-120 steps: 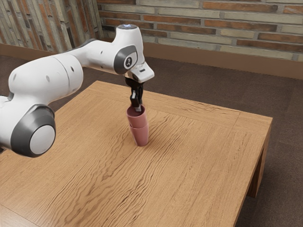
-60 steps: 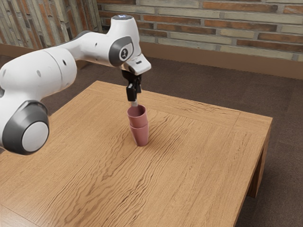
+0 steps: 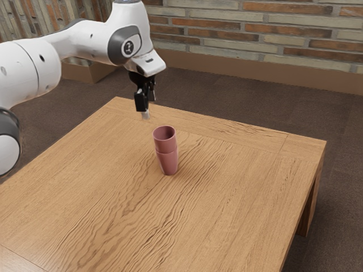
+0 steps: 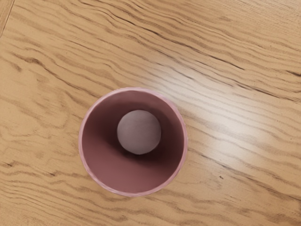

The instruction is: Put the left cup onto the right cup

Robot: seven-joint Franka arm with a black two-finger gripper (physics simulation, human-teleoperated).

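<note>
**A:** Cups, where?

**B:** Left cup sits nested in the right cup, upright, mid-table, slightly toward twelve o'clock. The wrist view looks straight down into its mouth.

**A:** What's changed?

**B:** A second ago the gripper was at the left cup's rim. Now it's lifted clear, at eleven o'clock of the cups in the exterior view, and it's carrying nothing. How wide it stands, can't tell from this angle.

**A:** Meaning?

**B:** Released, and the pair stands alone. I'd call the placing done, only the retreat left.

**A:** Writing, brands?

**B:** None readable. Cups are plain pink. The arm has a small round emblem, illegible.
</note>
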